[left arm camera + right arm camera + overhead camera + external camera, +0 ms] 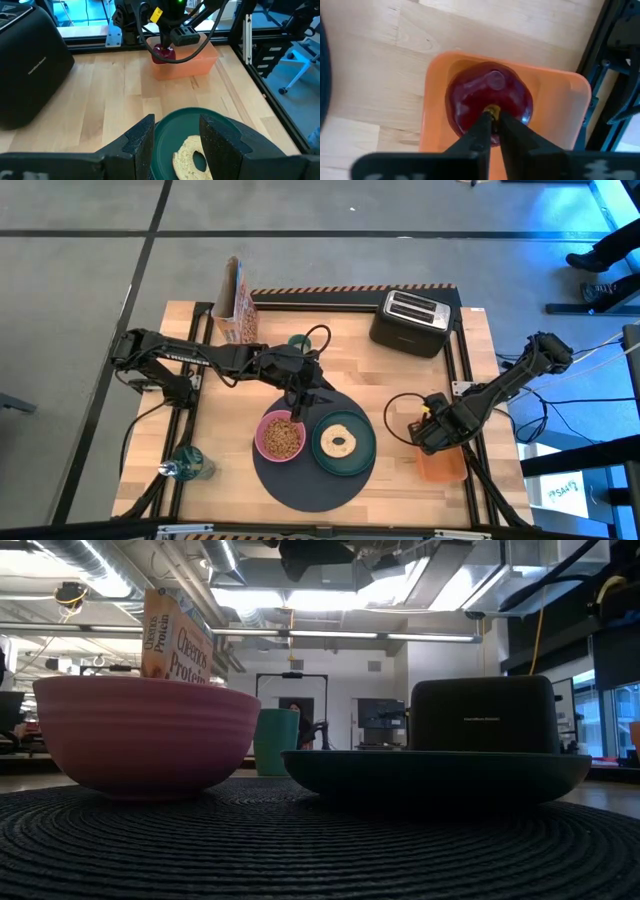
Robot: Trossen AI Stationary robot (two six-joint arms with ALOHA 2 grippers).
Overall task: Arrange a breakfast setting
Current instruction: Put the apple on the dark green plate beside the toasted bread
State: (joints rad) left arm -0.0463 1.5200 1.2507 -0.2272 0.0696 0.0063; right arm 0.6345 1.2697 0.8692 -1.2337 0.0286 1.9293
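I see pink bowl (282,436), dark-green plate (343,445), dark-grey ribbed mat (305,485), dark-red fruit (489,102), orange tray (555,125), pale plank-striped desk (400,385).

Grey concrete floor (80,300), crossed by dark seams, filled the upper and left parts of the high view. In the low view, exposed ducts (90,565) and bright strip lights (330,635) ran along the top, above a pale far wall (340,670).

Wood table (400,380) w/ dark-grey mat (300,485), toaster (410,322), cereal box (235,302), orange tray (445,465), cup (298,342), bottle (190,465).
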